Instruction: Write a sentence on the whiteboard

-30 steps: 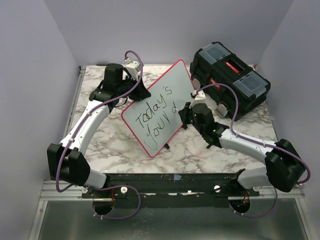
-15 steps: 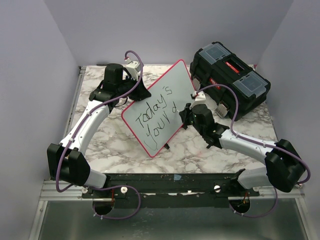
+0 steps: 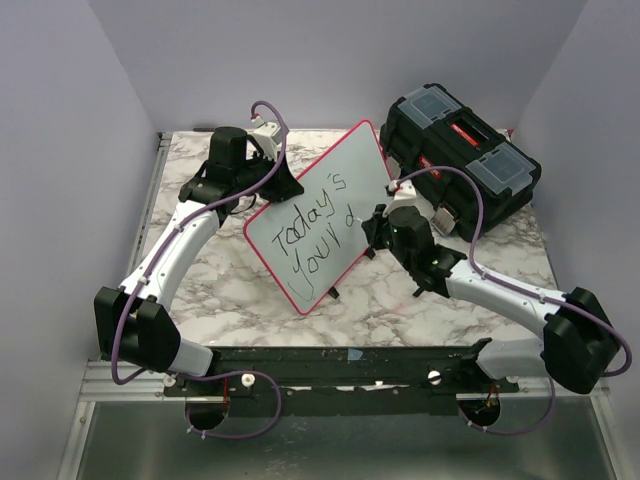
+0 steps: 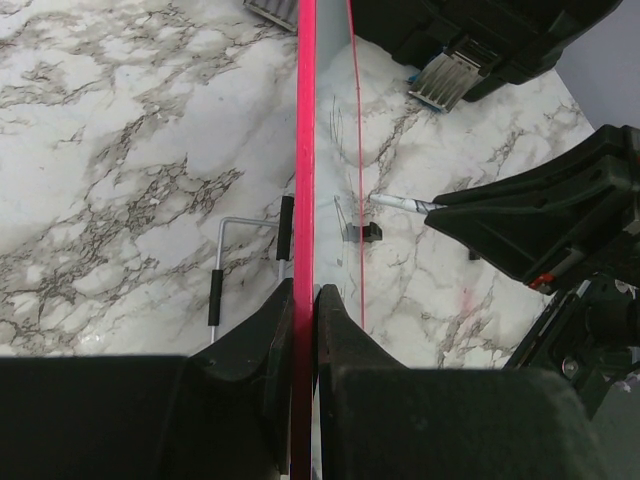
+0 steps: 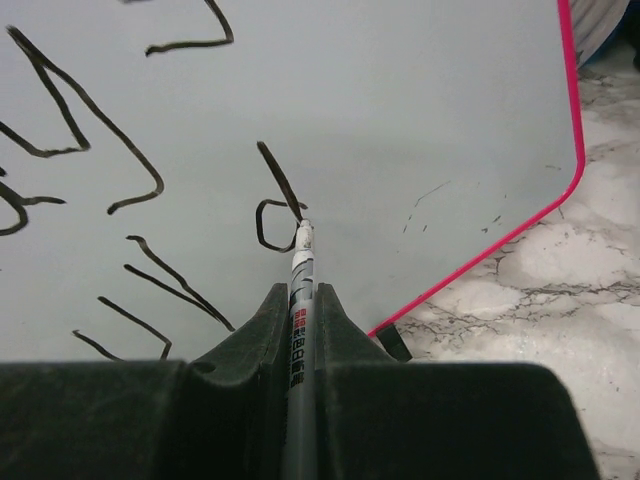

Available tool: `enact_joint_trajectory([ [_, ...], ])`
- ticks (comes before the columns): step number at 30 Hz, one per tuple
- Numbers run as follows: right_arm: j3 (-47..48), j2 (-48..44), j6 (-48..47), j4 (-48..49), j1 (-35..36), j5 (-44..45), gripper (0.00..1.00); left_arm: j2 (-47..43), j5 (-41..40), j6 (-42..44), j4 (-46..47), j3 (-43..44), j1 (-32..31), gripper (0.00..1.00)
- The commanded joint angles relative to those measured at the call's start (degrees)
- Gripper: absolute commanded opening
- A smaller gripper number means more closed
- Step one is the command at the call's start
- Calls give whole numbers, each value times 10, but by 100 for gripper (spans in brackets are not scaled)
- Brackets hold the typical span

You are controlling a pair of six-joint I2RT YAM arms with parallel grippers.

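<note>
The whiteboard (image 3: 318,215) with a red-pink rim stands tilted on the marble table. My left gripper (image 3: 268,186) is shut on its upper left edge; in the left wrist view the rim (image 4: 303,200) runs between my left gripper's (image 4: 304,300) jaws. The sentence (image 3: 310,235) reads "Today's" and below it "Your d" in black. My right gripper (image 3: 372,228) is shut on a marker (image 5: 300,300). The marker tip is just off the board at the lower right of the "d" (image 5: 275,210) in the right wrist view.
A black toolbox (image 3: 460,155) with silver latches stands at the back right, close behind the right arm. A wire board stand (image 4: 222,270) lies on the table behind the board. Purple walls enclose the table on three sides.
My right gripper has shifted slightly right and up along the board with the marker, and the right arm's base link has swung rightward. The left arm and board have not moved.
</note>
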Motion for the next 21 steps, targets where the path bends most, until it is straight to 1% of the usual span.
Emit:
enact_joint_trajectory([
  [1, -2, -38, -10, -19, -5, 28, 1, 5, -7, 49, -27, -2, -8, 0],
  [5, -6, -43, -7, -19, -26, 14, 1, 3, -6, 48, -27, -2, -8, 0],
  [10, -3, -33, -3, 4, -47, -35, 1, 5, -5, 48, -27, -1, -8, 0],
  [21, 28, 12, -1, 23, -69, -69, 1, 3, -3, 47, -27, -2, -10, 0],
])
